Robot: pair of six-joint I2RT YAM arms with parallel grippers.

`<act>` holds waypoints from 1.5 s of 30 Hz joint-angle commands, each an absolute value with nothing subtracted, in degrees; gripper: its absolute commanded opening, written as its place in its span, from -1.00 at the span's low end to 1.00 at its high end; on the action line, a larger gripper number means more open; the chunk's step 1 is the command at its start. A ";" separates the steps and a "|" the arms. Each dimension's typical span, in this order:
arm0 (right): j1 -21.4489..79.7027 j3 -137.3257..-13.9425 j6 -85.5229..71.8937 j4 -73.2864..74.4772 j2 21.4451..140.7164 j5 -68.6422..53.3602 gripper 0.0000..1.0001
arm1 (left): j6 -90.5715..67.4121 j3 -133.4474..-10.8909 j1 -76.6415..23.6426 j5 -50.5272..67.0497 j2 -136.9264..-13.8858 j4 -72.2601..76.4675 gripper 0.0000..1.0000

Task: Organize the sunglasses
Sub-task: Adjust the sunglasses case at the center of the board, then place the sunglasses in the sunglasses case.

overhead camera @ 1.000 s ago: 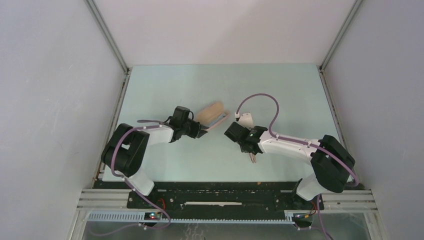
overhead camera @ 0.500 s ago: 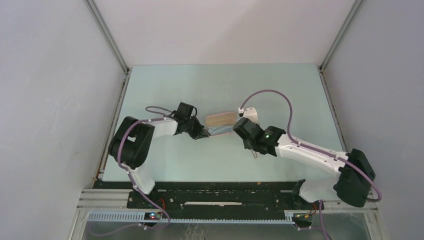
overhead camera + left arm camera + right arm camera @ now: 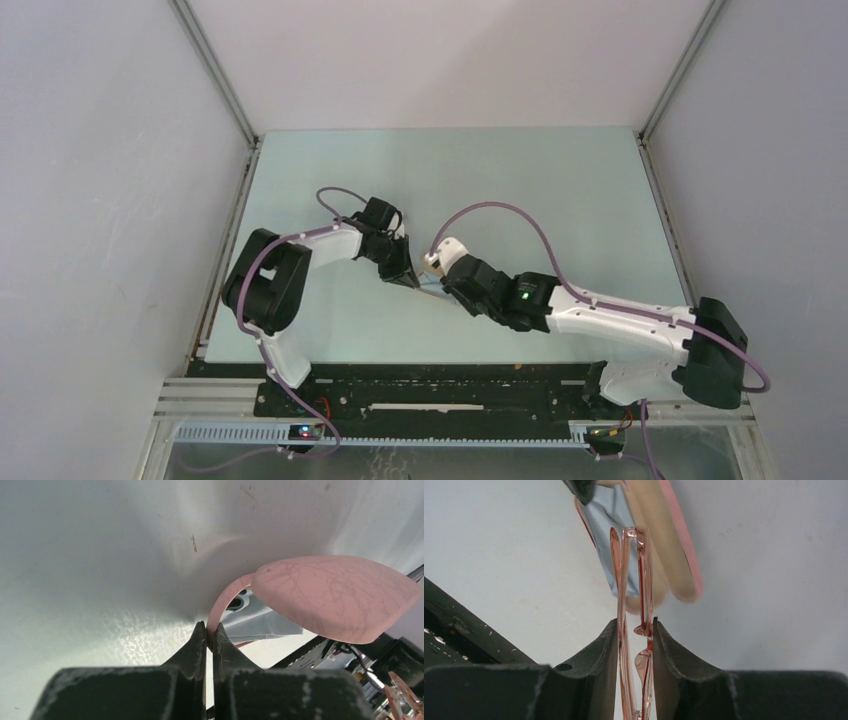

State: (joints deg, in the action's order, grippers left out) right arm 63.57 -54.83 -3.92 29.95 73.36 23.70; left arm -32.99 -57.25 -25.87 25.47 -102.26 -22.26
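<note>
Seen from above, the two wrists meet near the middle of the desk [image 3: 560, 190] and hide nearly everything beneath them. Neither the frames nor the holder can be made out there.

In the right wrist view, the right end effector [image 3: 635, 625] pinches the folded sunglasses [image 3: 631, 580] between its dark pads. The lower end of the pair is cut off at the 6 o'clock edge. Their long axis runs from 6 to 12 o'clock, edge-on to the camera, with the free end pointing to 12 o'clock. That end overlaps the open mouth of the pink case [image 3: 674, 550]; whether it touches the case cannot be told. The case is blurred and slants toward 11 o'clock, and its top is cut off by the frame. A light blue cloth [image 3: 611, 535] lies against the case's 9 o'clock side.

In the left wrist view, the left end effector [image 3: 210, 634] has its tips pressed together on the thin edge of the case. The case's lid stands lifted toward 2 o'clock.
</note>
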 commanded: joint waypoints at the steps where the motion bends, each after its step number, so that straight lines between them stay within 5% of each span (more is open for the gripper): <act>1: 65.88 -55.90 5.98 20.89 77.46 20.80 -0.53 | -25.33 -60.34 -26.28 25.76 -102.57 -28.17 -1.00; 18: 64.89 -57.66 17.08 6.39 95.84 24.87 -0.44 | -25.87 -60.61 -26.37 25.38 -103.59 -29.09 -1.00; 45: 61.94 -56.52 20.73 0.57 102.72 30.58 -0.43 | -26.11 -60.46 -26.37 26.83 -103.79 -28.56 -1.00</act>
State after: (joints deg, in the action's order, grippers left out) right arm 62.65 -56.01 20.75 2.83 102.15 28.38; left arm -28.40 -58.65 -25.89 26.35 -103.02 -26.20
